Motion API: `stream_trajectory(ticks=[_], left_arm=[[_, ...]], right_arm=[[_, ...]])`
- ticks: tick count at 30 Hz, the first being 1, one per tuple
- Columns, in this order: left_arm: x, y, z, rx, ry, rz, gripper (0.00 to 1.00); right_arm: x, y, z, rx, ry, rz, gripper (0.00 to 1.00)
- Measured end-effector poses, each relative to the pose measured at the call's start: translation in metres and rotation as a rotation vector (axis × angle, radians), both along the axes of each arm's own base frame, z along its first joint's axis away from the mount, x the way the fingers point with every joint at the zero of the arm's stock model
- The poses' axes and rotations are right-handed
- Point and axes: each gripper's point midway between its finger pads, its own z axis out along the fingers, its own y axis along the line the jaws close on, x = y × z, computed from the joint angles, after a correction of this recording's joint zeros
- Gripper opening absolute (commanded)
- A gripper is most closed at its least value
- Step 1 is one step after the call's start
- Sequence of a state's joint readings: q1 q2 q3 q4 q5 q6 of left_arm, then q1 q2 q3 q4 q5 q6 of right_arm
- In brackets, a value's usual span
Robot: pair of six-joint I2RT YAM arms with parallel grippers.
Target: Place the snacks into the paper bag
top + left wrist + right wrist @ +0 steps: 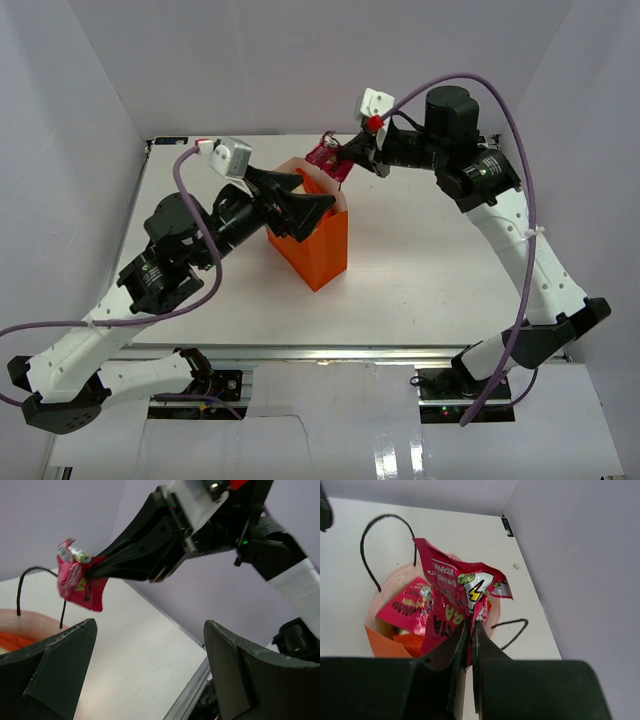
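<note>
While right gripper pinches a pink packet over the paper bag, left gripper gapes; next, I'd say lower and drop.

Magenta packet hanging above open upright orange paper bag.

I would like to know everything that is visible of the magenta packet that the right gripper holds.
The magenta packet is a small, crinkled, glossy wrapper that looks like foil or plastic. It has white and yellow print, a green leaf and a yellow lightning mark. The right gripper is shut on one edge of it. The packet is in the air, just above the open mouth of the orange paper bag, and seems to touch nothing else.
</note>
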State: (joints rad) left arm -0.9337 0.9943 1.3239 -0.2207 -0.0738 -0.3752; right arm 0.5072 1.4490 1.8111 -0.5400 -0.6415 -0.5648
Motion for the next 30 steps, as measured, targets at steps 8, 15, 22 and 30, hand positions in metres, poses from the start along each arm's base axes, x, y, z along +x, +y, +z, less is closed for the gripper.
stream_trajectory(ticks=[8,15,22,30], left_arm=[[-0.031,0.038,0.057,-0.125,-0.131,-0.009,0.98],[-0.043,0.058,0.051,-0.151,-0.146,0.000,0.98],[-0.041,0.062,0.037,-0.134,-0.128,0.023,0.98],[-0.029,0.048,0.021,-0.065,-0.108,0.030,0.98]], right_arm=[[0.012,0.075,-0.014,-0.020,0.068,-0.038,0.08],[0.032,0.114,-0.080,-0.134,0.158,-0.110,0.08],[0.047,0.102,-0.088,-0.158,0.149,-0.188,0.56],[0.040,0.086,-0.056,-0.119,0.094,-0.214,0.88]])
